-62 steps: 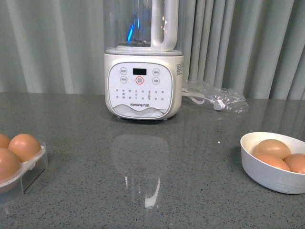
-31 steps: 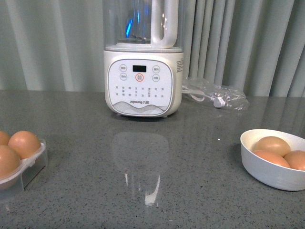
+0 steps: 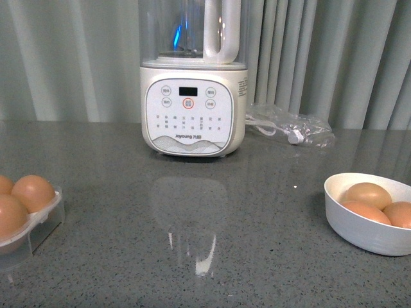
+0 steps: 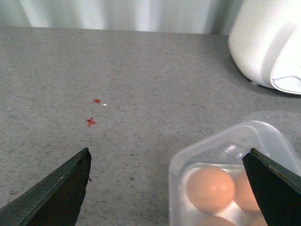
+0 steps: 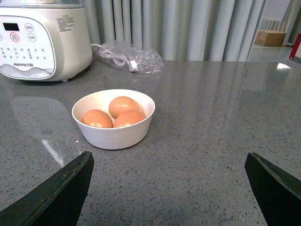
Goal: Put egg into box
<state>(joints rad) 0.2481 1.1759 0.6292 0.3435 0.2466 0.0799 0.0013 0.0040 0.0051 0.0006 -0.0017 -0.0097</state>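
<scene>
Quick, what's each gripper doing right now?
Left gripper: open, holding nothing, above the clear plastic egg box.
Right gripper: open, empty.

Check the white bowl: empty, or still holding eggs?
Still holding eggs. The right wrist view shows three brown eggs inside the white bowl; the front view shows them above its rim too.

Grey speckled stone countertop, glossy, with a bright light glare near the front edge. Pale grey-green pleated curtains cover most of the back wall. Right wrist view: far right past the curtains, a cardboard box sits on a ledge in a brighter area.
</scene>
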